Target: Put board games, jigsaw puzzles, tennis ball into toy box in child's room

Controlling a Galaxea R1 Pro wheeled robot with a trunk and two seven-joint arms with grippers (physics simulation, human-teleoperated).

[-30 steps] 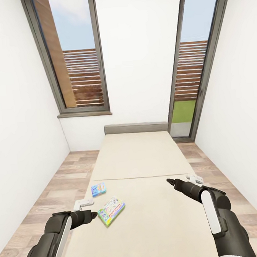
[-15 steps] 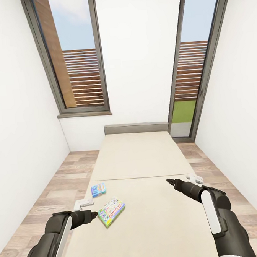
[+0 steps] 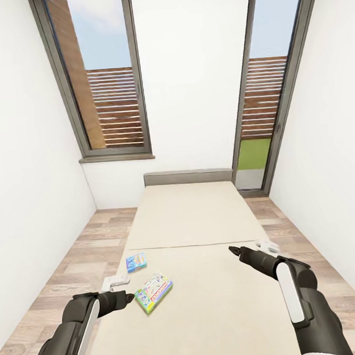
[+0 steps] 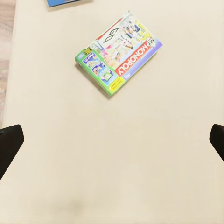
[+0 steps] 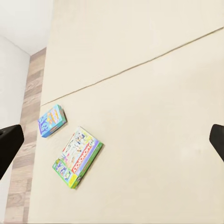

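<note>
The left claw [image 3: 132, 295], spread wide and holding nothing, hovers just left of the Monopoly board game [image 3: 153, 291] on the bed [image 3: 207, 302], whose long axis runs near-left to far-right, nearer than the right claw [image 3: 233, 251].

Both arms reach forward over the bed [image 3: 207, 302], forearms dark with white side panels. The left gripper [image 3: 130, 295] hangs low over the bed's left edge, its tip pointing across the mattress; its dark fingertips [image 4: 9, 142] stand spread far apart. The right gripper [image 3: 234, 251] is held higher over the bed's right half, angled toward the headboard end, its fingertips [image 5: 8, 142] likewise spread wide, holding nothing.
</note>
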